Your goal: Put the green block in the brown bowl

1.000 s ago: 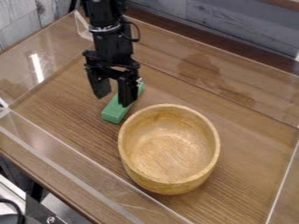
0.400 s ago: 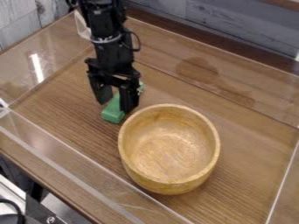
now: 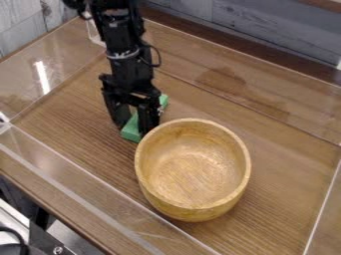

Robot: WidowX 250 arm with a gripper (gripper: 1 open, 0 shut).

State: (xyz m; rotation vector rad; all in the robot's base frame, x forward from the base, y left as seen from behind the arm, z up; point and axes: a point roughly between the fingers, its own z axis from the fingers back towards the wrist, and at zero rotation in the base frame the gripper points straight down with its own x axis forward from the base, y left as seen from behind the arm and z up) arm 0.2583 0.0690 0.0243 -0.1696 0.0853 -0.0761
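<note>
Green block (image 3: 132, 127) between open end effector (image 3: 132, 122) fingers

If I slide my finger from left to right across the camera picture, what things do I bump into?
gripper → green block → brown bowl

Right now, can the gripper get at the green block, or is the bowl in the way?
Probably yes. The gripper is open and pointing down with its fingers astride the green block. The brown bowl sits close beside it but not between them.
</note>
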